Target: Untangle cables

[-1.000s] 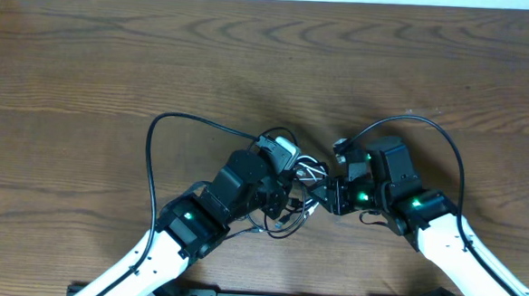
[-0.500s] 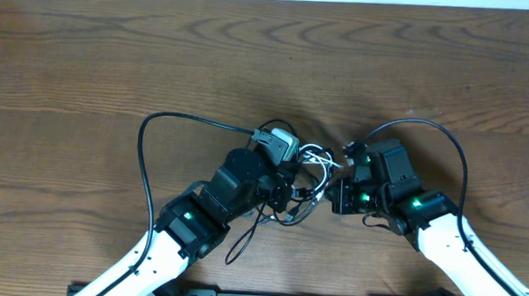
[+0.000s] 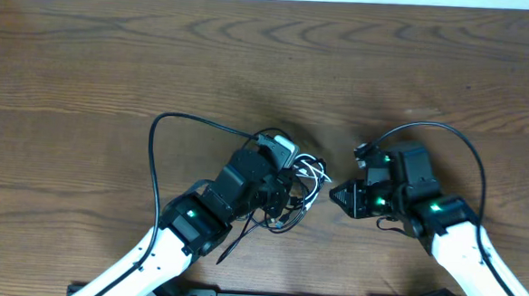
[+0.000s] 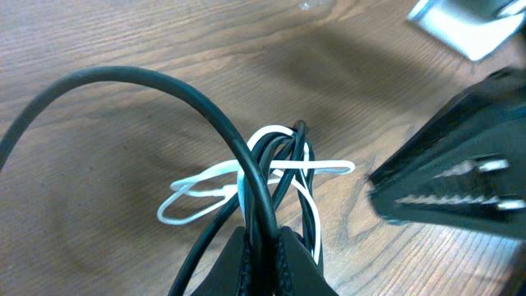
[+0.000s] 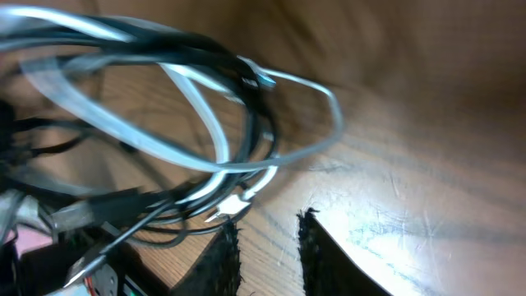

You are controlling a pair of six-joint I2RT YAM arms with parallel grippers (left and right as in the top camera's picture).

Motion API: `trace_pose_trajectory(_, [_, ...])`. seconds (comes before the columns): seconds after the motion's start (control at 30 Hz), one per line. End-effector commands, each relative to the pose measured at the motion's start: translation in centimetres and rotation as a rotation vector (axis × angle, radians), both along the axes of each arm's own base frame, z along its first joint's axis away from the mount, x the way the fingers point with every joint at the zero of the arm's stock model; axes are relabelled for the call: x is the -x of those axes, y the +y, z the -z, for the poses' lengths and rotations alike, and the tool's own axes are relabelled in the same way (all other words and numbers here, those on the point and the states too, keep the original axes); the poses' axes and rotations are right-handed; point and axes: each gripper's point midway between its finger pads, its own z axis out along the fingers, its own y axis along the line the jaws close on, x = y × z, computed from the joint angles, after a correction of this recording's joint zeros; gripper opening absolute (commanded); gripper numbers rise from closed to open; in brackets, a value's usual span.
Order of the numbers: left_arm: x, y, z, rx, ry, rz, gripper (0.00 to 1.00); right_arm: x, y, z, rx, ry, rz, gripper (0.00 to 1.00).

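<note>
Pulling back: the right claw [image 3: 339, 195] has drawn away from the knotted bundle of thin black and white cables [image 3: 304, 177]. A second ago its tips were in against the knot; now bare wood shows between them.
Meaning for the task: my reading is that a pick at one loop has just ended without freeing a strand, since the cords look as bunched as before. Another reach into the knot seems due.
Brown wood-grain worktop [image 3: 114, 68]: carries the tangle, which sits between the two claws.
Left claw [image 4: 263, 247]: clamped on the cables, with several black strands pinched between its pads. It has kept its hold while the other claw backed off.
Right claw now: tips a narrow way apart with nothing between them, aimed at the bundle from just off to one side.
Cables: they sprout from the left claw's tips toward the right claw, near it but not touching. The strands cross over one another and none lies separate.
Loose black tail [image 3: 239, 244]: trails back behind the left claw, alongside its arm; half a second ago it was already hanging out from the rest.
Thin white cord [image 4: 205, 185]: makes flat loops threaded through the black ones, just beyond the left claw's tips.
Small silvery plug end [image 5: 237, 203]: lies under the loops, just ahead of the right claw's tips; that view is blurred.
</note>
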Motion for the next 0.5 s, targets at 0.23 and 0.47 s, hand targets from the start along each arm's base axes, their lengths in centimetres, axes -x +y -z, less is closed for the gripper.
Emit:
trace_pose_trajectory(0.23, [1.0, -1.7, 0.1, 0.04, 0.026, 0.105, 0.08, 0.2, 1.3, -4.5, -0.095, -0.218, -0.134, 0.53])
trace_pose_trajectory(0.47, [1.5, -2.4, -0.5, 0.079, 0.03, 0.149, 0.07, -0.1, 2.2, -2.6, -0.059, -0.182, -0.159, 0.4])
